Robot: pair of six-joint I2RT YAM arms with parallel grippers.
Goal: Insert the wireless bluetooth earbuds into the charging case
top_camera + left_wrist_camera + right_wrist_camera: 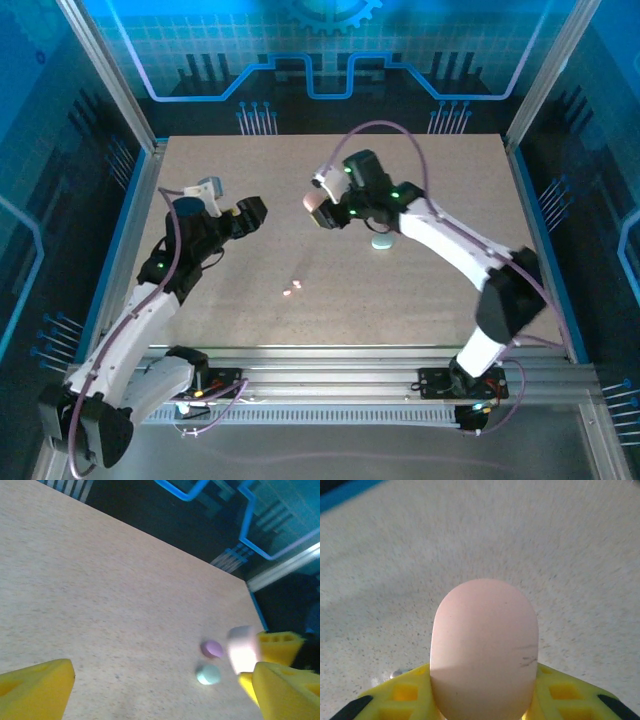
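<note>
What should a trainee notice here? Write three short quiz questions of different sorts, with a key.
1. True or false: the right gripper is clamped on the pale pink oval plastic case.
2. The left gripper is: A open and empty; B shut on an earbud; C shut on a case.
3. Fill in: the tiny pale pink plastic earbuds lie loose on the ___.
Key: 1 true; 2 A; 3 table.

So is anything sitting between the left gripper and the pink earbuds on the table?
Nothing visible. Only bare table lies between the open left gripper and the pink earbuds. The right gripper, shut on the pink case, is off to one side of that path.
</note>
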